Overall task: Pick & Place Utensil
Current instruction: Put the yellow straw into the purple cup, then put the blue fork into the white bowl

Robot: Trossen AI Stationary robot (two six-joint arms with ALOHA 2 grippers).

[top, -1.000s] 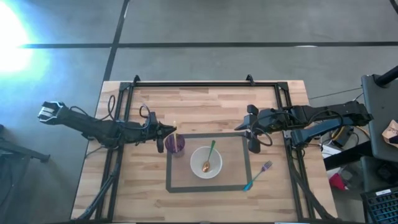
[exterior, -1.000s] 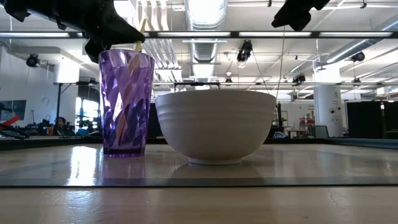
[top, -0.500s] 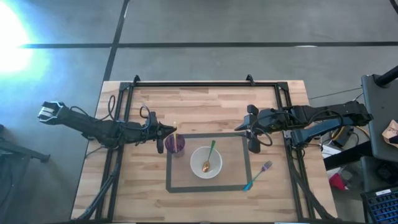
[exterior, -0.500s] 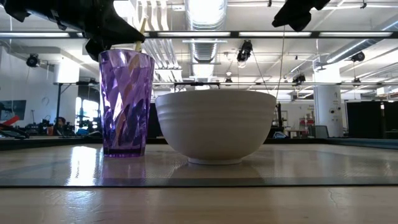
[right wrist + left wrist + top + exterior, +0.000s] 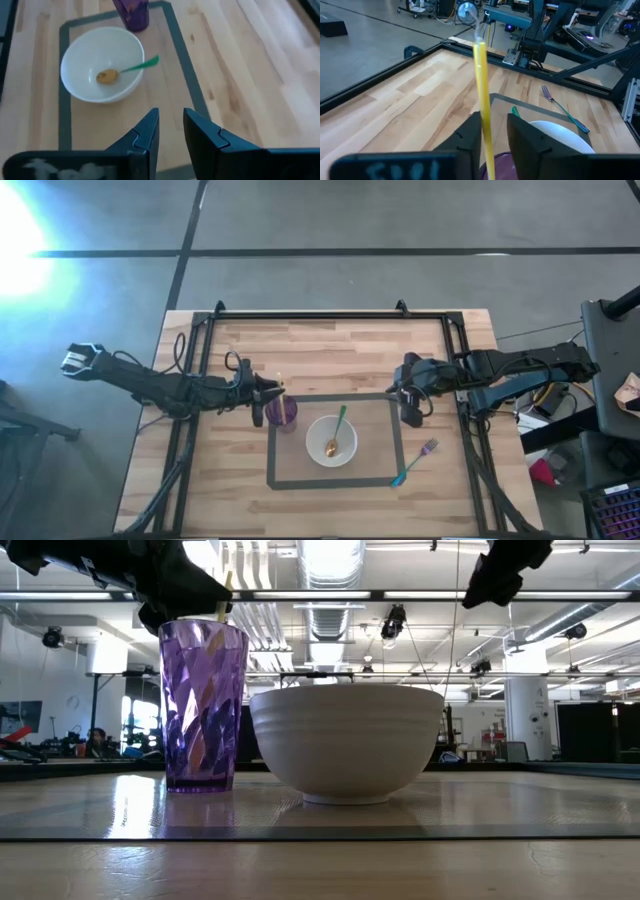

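A purple faceted cup stands on the table at the left edge of a taped rectangle. A yellow-handled spoon stands in it, metal bowl end up. My left gripper is level at the cup's rim, coming from the table's left. Its fingers are open, one on each side of the yellow handle. A white bowl holds a green-handled spoon. A teal-handled fork lies to the right of the tape. My right gripper hangs open and empty above the rectangle's right edge. My left gripper has the yellow handle between its open fingers, close against one finger. I cannot tell whether that finger touches the handle. The spoon stands nearly upright with its lower end inside the cup.
A black metal frame runs along the table's far edge and down both sides. The dark tape rectangle surrounds the bowl. Bare wood lies between the tape and the near edge.
My right gripper has tipped downward; in the low view it now shows lower and farther right. The cup, bowl, fork and spoons have stayed where they were.
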